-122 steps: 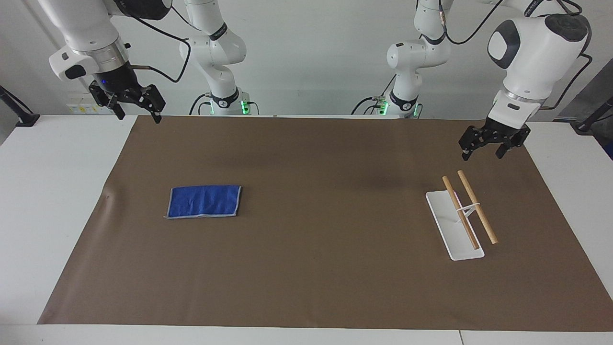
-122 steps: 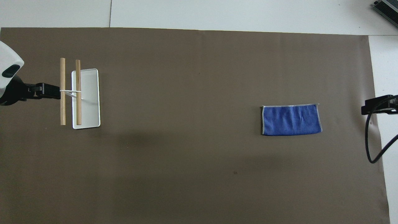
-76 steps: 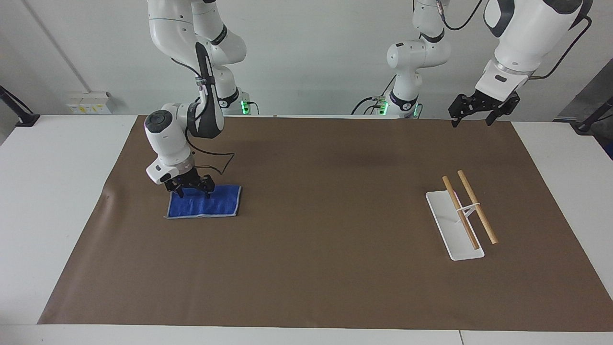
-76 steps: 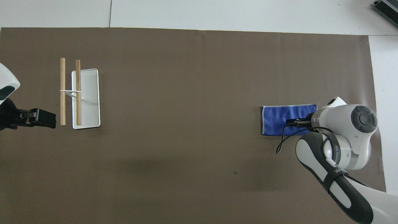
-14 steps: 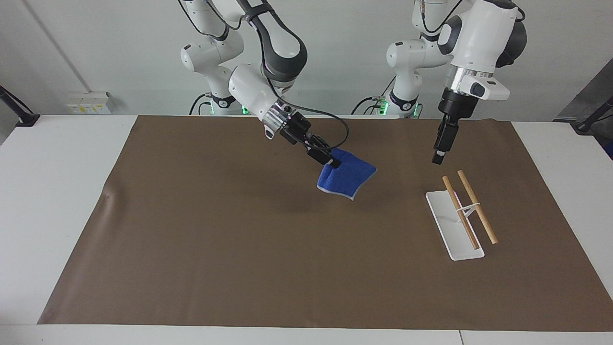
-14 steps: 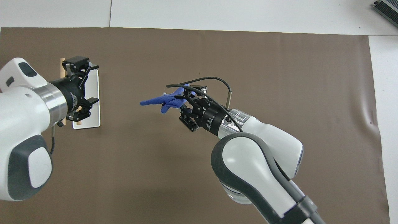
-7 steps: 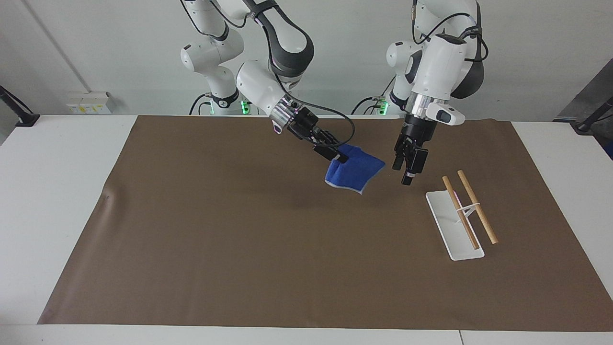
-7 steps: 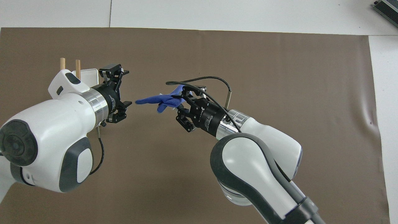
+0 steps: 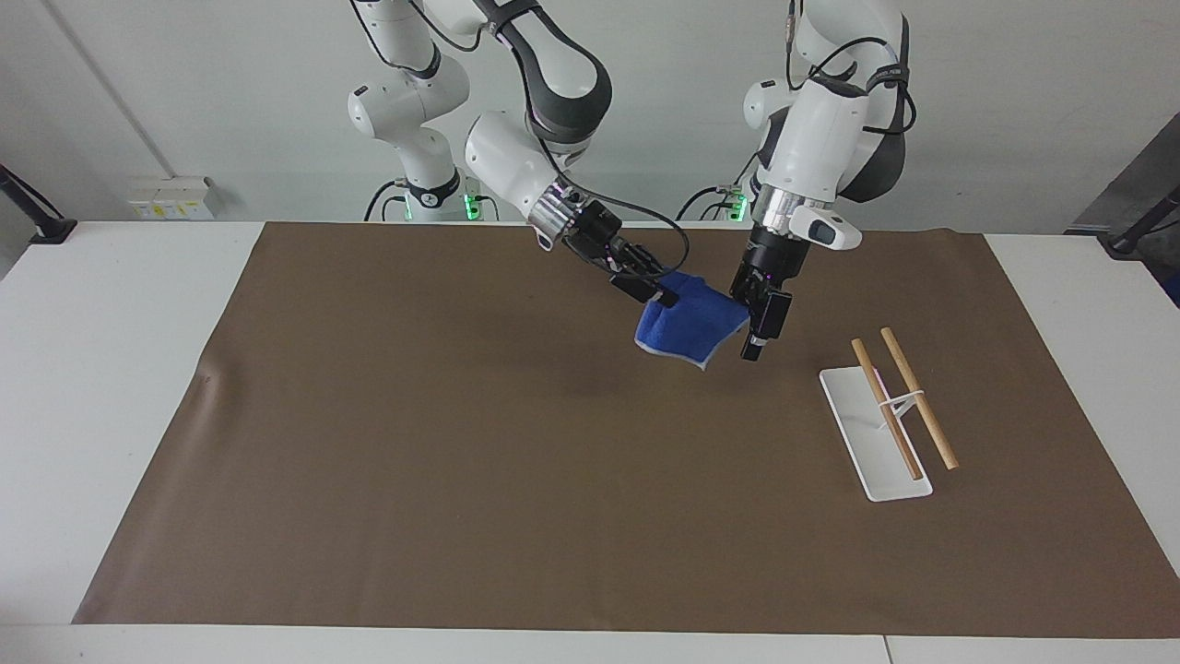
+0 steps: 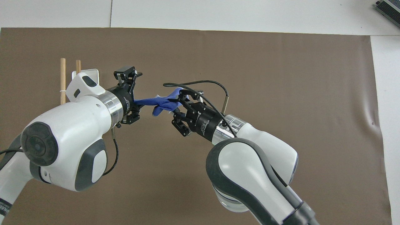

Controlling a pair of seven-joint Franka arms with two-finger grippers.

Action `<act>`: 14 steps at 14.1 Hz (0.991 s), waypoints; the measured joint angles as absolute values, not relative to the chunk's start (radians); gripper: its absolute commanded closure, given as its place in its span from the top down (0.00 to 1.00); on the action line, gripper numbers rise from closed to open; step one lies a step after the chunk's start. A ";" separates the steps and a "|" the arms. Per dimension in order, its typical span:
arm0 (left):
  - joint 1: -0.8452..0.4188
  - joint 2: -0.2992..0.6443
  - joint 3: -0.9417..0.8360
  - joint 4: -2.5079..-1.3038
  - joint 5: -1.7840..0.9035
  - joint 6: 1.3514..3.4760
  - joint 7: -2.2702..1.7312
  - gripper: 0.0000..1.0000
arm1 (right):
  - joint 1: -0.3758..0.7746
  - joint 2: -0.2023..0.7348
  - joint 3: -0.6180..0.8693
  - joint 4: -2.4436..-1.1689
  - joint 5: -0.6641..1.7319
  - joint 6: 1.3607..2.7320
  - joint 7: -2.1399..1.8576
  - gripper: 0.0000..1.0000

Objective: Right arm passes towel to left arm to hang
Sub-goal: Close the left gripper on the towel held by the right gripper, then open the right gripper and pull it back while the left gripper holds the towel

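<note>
Blue woven cloth towel, one, held in the air over brown bench mat, pinched in right hand. Left hand spread wide around its free edge. Two wooden rods on one white rack, apart toward left arm's end.

White table carries a brown mat covering most of its top. A white-based rack with two wooden bars stands on the mat, toward the left arm's end.
</note>
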State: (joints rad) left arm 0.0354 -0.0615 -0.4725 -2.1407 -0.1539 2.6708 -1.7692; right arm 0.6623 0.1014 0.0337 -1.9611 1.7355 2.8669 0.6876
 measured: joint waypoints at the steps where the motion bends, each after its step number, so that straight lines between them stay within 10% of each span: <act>1: 0.035 -0.060 -0.474 -2.140 -0.154 2.672 -1.768 0.22 | 0.662 0.101 0.034 -1.961 1.735 2.867 0.688 0.00; 3: 0.035 -0.060 -0.482 -2.138 -0.154 2.673 -1.765 0.00 | 0.663 0.102 0.034 -1.961 1.736 2.867 0.688 0.00; 11: 0.036 -0.056 -0.482 -2.125 -0.154 2.673 -1.765 0.00 | 0.665 0.103 0.034 -1.961 1.736 2.867 0.688 0.00; 12: 0.038 -0.056 -0.479 -2.125 -0.154 2.673 -1.765 0.00 | 0.665 0.104 0.034 -1.961 1.736 2.868 0.688 0.67; 13: 0.043 -0.055 -0.473 -2.125 -0.154 2.673 -1.765 0.00 | 0.665 0.105 0.034 -1.961 1.736 2.871 0.686 1.00; 14: 0.047 -0.055 -0.462 -2.123 -0.154 2.673 -1.759 0.00 | 0.665 0.106 0.034 -1.961 1.735 2.887 0.669 1.00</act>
